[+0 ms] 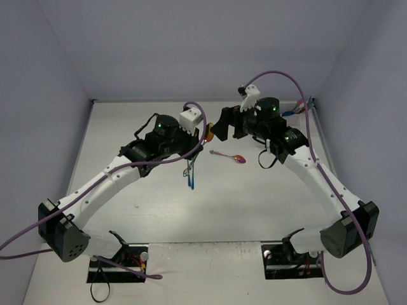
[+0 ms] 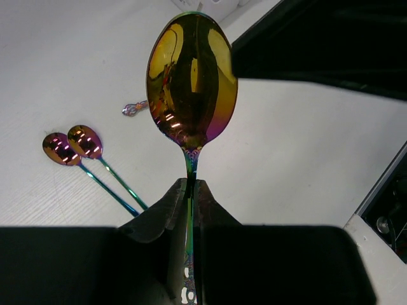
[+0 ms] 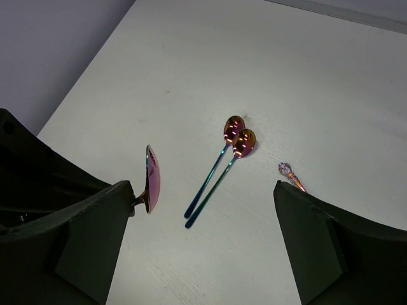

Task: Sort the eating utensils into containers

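Pinched at its thin stem between the pressed-together fingers of the left gripper (image 2: 191, 190), a large gold-and-purple spoon (image 2: 192, 76) points its bowl away from the fingers. It is held clear of the white table (image 2: 299, 159), near the table's middle. From the right wrist its bowl shows edge-on, just beside one finger of the right gripper (image 3: 203, 235), whose fingers are spread wide above the tabletop. Below, two small spoons (image 3: 245, 143) lie side by side, bowls touching, teal handles almost parallel. A pink spoon (image 1: 230, 156) lies near them, apart from the pair.
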